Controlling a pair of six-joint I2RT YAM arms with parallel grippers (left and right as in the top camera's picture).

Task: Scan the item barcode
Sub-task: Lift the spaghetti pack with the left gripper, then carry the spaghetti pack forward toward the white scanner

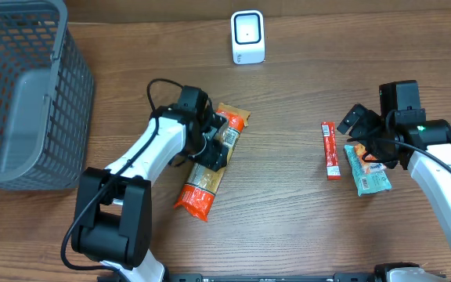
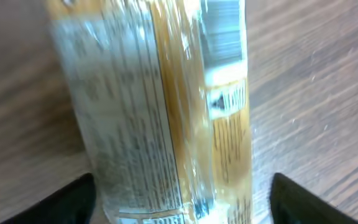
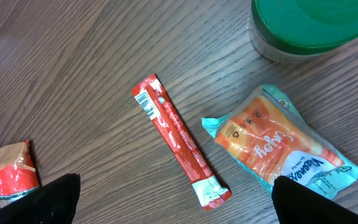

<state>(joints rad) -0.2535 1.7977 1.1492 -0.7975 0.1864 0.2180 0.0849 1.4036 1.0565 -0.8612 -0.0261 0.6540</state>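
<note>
A long orange-and-clear package (image 1: 207, 174) lies flat on the table, its printed label side (image 2: 160, 112) facing up. My left gripper (image 1: 214, 142) hovers low over its upper half, open, with the package between the spread fingertips (image 2: 67, 202) and a gap showing on the right side. The white barcode scanner (image 1: 247, 37) stands at the back centre. At the right my right gripper (image 1: 366, 137) is open and empty above a red stick packet (image 3: 179, 146) and a teal-and-orange pouch (image 3: 284, 149).
A grey wire basket (image 1: 22, 94) fills the back left corner. A green-lidded container (image 3: 312, 25) stands just beyond the pouch in the right wrist view. The package's red end (image 3: 8, 171) shows at that view's left edge.
</note>
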